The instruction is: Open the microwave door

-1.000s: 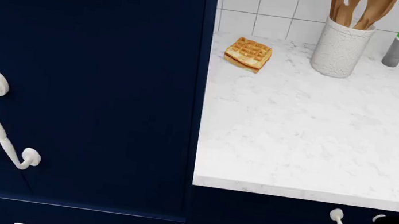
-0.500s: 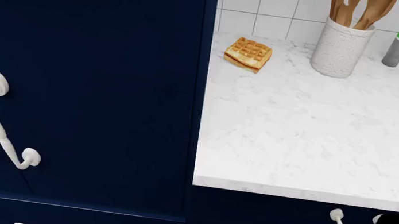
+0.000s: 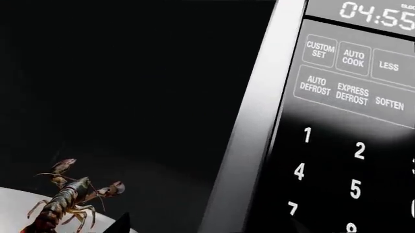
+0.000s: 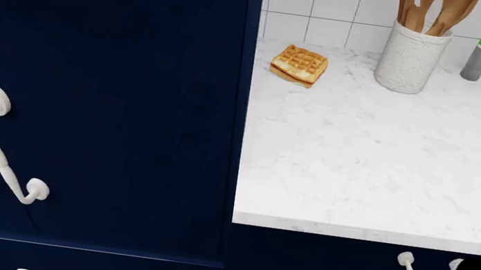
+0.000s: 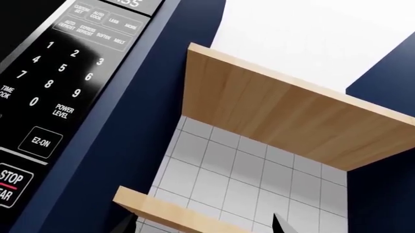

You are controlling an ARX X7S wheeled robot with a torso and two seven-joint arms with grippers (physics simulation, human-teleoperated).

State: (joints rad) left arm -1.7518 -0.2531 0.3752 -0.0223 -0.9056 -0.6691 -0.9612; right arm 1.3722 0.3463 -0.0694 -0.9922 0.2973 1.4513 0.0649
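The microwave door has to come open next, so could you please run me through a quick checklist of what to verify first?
1. Microwave located: ok, keypad shows in both wrist views.
2. Door shut: cannot tell, though its silver handle sits beside the keypad.
3. Handle or release button found: ok, the upright silver bar beside the keypad.
4. Left gripper state: cannot tell, only a dark tip shows.
5. Contents: a lobster on a plate shows behind the glass.
6. Microwave in head view: not ok, only cabinets and counter.
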